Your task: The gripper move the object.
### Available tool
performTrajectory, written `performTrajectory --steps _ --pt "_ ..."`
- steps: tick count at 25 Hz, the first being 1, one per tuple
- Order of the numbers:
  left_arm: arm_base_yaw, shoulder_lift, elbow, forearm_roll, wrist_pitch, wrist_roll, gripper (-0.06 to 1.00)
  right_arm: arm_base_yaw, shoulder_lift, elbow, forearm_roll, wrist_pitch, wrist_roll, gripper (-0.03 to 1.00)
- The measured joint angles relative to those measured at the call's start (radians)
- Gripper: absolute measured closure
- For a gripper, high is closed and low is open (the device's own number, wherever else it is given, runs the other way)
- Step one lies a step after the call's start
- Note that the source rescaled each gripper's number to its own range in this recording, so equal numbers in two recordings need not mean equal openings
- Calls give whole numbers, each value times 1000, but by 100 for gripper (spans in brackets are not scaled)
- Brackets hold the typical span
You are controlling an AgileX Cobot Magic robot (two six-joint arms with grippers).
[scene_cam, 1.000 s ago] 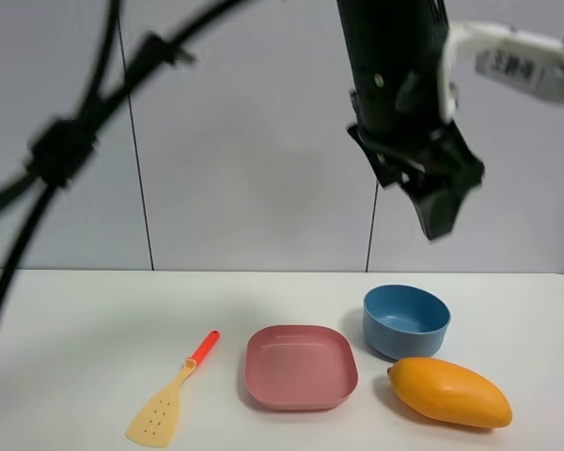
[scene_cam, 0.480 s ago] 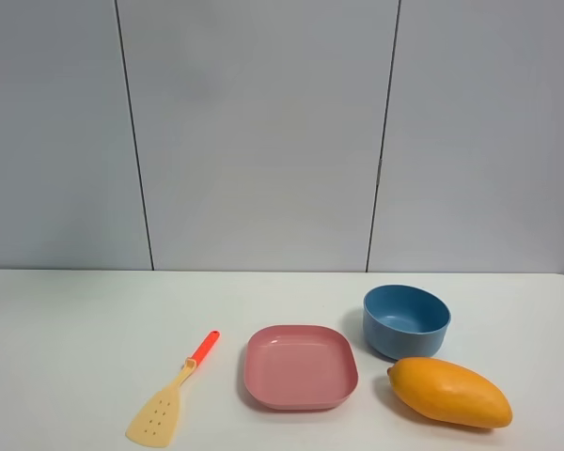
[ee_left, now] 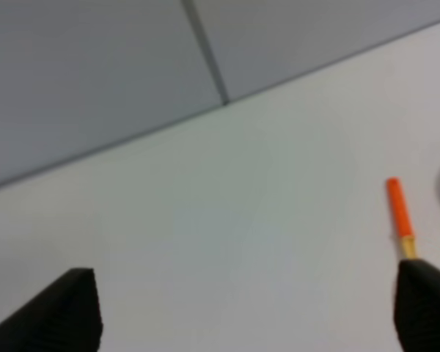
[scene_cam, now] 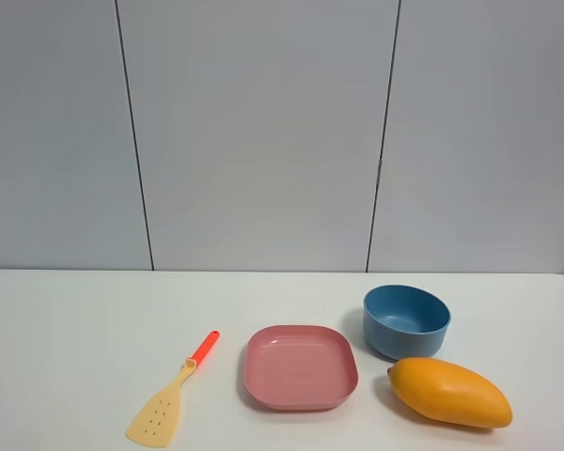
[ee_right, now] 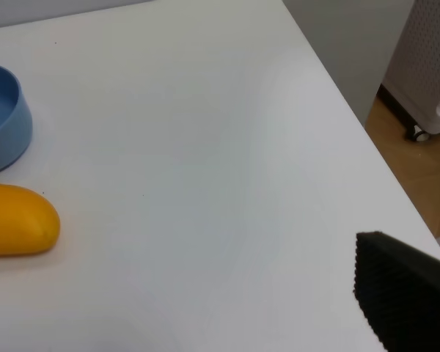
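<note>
The orange-yellow mango (scene_cam: 449, 392) lies on the white table (scene_cam: 75, 319) at the front right, just in front of the blue bowl (scene_cam: 406, 320). One end of it shows in the right wrist view (ee_right: 18, 220), apart from my right gripper (ee_right: 198, 323), whose black fingertips (ee_right: 403, 293) stand wide apart and empty. My left gripper (ee_left: 242, 315) is open and empty above the table, with the spatula's orange-red handle (ee_left: 398, 214) beside one fingertip (ee_left: 425, 308). Neither gripper shows in the exterior high view.
A pink square plate (scene_cam: 300, 366) sits left of the bowl (ee_right: 0, 117). A pale yellow spatula (scene_cam: 172, 395) lies further left. The table's right edge (ee_right: 367, 132) drops to a wooden floor with a white appliance (ee_right: 433, 66).
One second ago a dark arm with its gripper and black cables crossed the top of the exterior high view. They have left that view. The objects on the table have not moved.
</note>
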Motion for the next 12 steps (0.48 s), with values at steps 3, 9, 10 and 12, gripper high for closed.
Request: performTrajectory --steps 3,9,10,12 --pt "150 -149 150 -20 0 0 49 0 0 0 0 0 0 -3" --pt "387 -536 433 -51 1 -18 49 0 0 0 0 0 0 -3" --pt "398 -594 465 -68 1 -24 49 0 0 0 0 0 0 -3" --pt "405 -691 518 -101 2 -38 49 0 0 0 0 0 0 -3"
